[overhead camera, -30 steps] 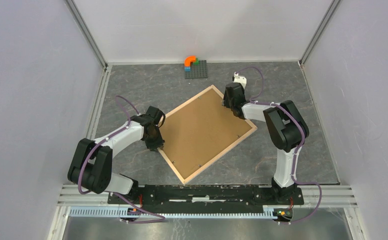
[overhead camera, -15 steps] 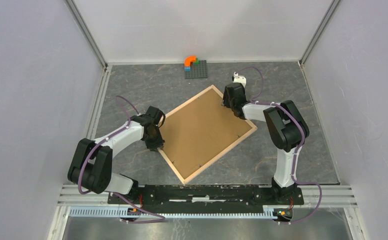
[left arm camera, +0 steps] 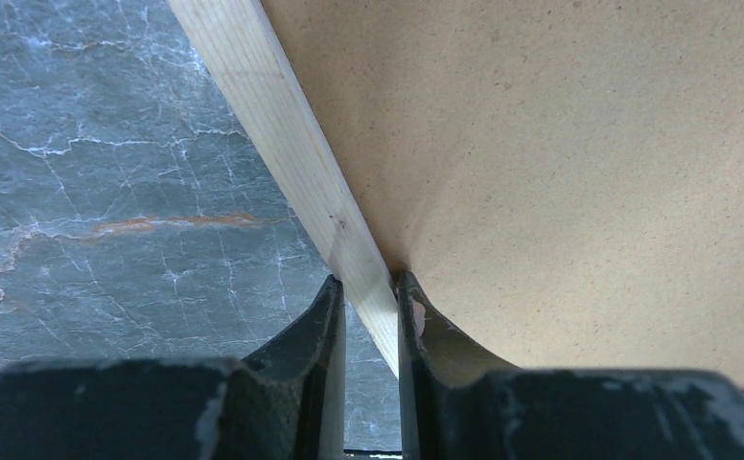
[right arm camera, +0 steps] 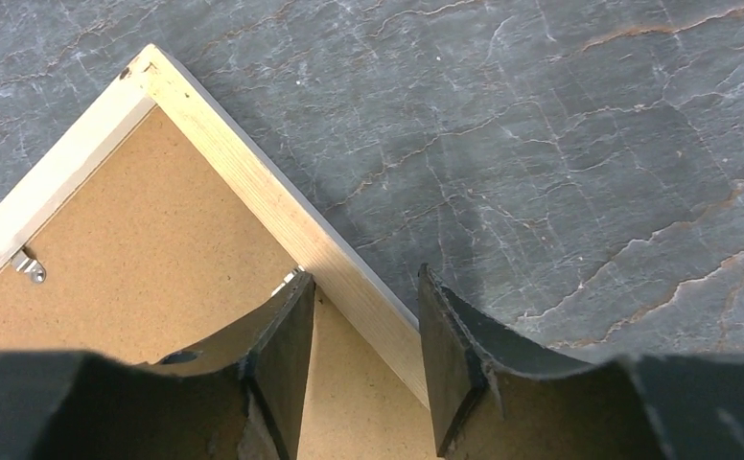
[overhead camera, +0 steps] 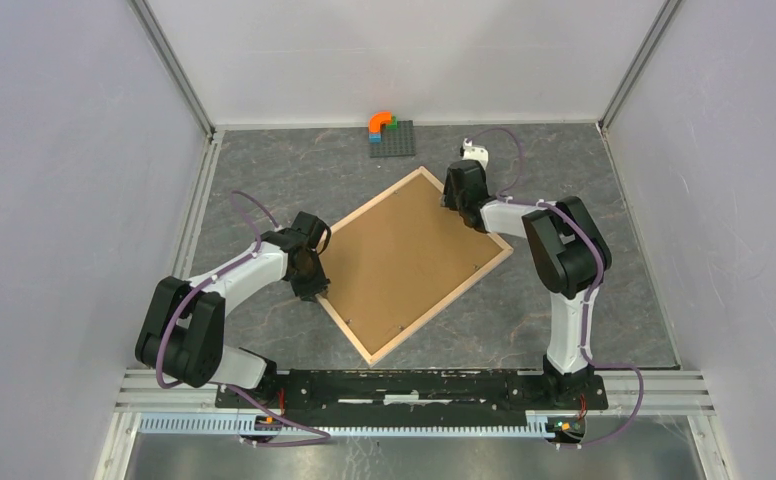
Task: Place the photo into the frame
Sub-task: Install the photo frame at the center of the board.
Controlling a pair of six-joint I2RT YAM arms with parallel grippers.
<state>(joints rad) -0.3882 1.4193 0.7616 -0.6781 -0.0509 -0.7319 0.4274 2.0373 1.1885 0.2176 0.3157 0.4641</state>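
The frame [overhead camera: 440, 304] of pale wood lies face down and turned like a diamond on the grey marble table. A plain brown backing board [overhead camera: 409, 260] fills it. The photo is hidden from view. My left gripper [overhead camera: 311, 283] is shut on the frame's left rail [left arm camera: 291, 144], one finger on each side [left arm camera: 368, 297]. My right gripper [overhead camera: 456, 200] stands over the right rail [right arm camera: 253, 182] near the far corner. Its jaws are apart [right arm camera: 363, 316], one finger over the backing board [right arm camera: 138, 259] and one over the table.
A grey brick baseplate [overhead camera: 392, 140] with an orange curved piece sits at the back by the wall. A small metal clip [right arm camera: 28, 265] holds the backing board near the far corner. White walls close in the table on three sides.
The frame has shifted slightly away from the arm bases. My right gripper has moved a little farther along the right rail toward the far corner. The left gripper keeps its hold.
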